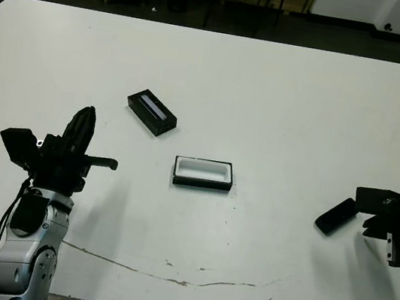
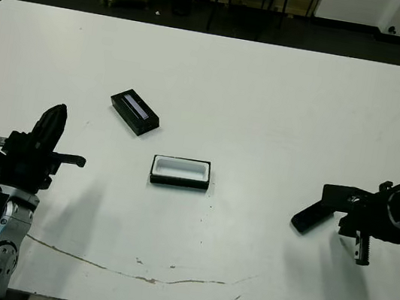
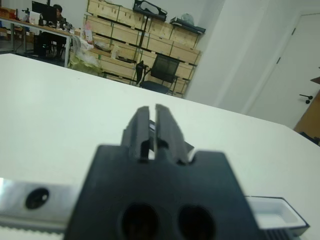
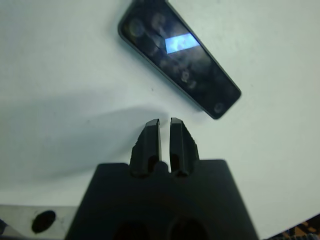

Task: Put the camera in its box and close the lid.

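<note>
The camera (image 1: 336, 216), a slim black bar, lies flat on the table at the right; its glossy face (image 4: 180, 57) shows in the right wrist view. My right gripper (image 4: 165, 122) is shut on nothing, its tips just short of the camera and apart from it. The box (image 1: 202, 173), a black tray with white lining, sits open and empty at the table's middle. The lid (image 1: 151, 112), black with a pale stripe, lies to the box's far left. My left gripper (image 1: 86, 111) hovers at the left, shut and empty, well away from all three.
The white table (image 1: 285, 95) has a thin crack line (image 1: 187, 281) near its front edge. Chairs, crates and a seated person (image 3: 56, 15) are beyond the far edge. A corner of the box (image 3: 274, 210) shows in the left wrist view.
</note>
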Controlling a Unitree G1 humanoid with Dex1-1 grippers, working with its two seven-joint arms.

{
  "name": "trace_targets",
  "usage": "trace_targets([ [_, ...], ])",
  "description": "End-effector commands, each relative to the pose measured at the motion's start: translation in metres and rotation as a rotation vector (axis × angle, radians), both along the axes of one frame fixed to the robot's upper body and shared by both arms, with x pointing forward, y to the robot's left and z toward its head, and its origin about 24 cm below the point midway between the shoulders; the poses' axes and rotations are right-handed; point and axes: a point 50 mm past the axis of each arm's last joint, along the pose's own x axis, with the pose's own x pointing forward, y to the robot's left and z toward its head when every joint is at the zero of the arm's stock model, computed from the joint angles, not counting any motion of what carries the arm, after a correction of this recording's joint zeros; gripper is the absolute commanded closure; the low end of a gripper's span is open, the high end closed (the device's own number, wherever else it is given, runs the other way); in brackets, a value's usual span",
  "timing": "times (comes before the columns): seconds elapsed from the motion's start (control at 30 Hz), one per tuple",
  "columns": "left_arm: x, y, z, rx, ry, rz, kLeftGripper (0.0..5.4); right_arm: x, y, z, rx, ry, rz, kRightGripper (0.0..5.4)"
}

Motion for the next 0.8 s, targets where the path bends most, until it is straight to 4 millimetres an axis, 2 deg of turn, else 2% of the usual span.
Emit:
trace_targets([
  [0.03, -0.003, 0.002, -0.008, 0.005, 0.048, 0.005, 5.4, 0.004, 0.001, -0.003, 0.028, 0.003, 0.004, 5.39],
  [0.37, -0.003, 0.002, -0.008, 0.009, 0.049, -0.001, 5.4, 0.009, 0.005, -0.007, 0.042, -0.003, 0.026, 5.39],
  [0.8, -0.004, 0.001, -0.008, 0.005, 0.051, 0.001, 5.4, 0.018, 0.001, -0.019, 0.077, -0.031, 0.019, 5.39],
])
